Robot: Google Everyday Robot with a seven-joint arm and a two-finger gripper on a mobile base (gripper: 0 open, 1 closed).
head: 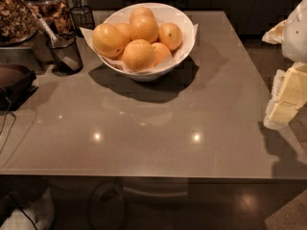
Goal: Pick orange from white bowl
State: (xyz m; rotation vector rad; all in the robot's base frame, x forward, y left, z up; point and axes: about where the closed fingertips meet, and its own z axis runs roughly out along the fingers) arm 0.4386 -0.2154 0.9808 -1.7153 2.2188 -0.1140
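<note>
Several round yellow-orange oranges (138, 54) are piled in the wide white bowl (188, 38), which stands at the back middle of the grey table. A white paper liner (88, 32) pokes over the bowl's rim. The nearest orange sits at the front of the pile, and another orange (108, 40) lies at the left. My gripper (285, 98), white with pale yellow parts, hangs at the right edge of the view over the table's right side. It is well to the right of the bowl, apart from it, and holds nothing that I can see.
A dark wire-mesh cup (64, 53) with a utensil stands left of the bowl, and another mesh cup (82, 16) stands behind it. Jars of dried food (17, 13) and a dark device (14, 84) are at the far left. The table's front edge (153, 177) runs across the lower view.
</note>
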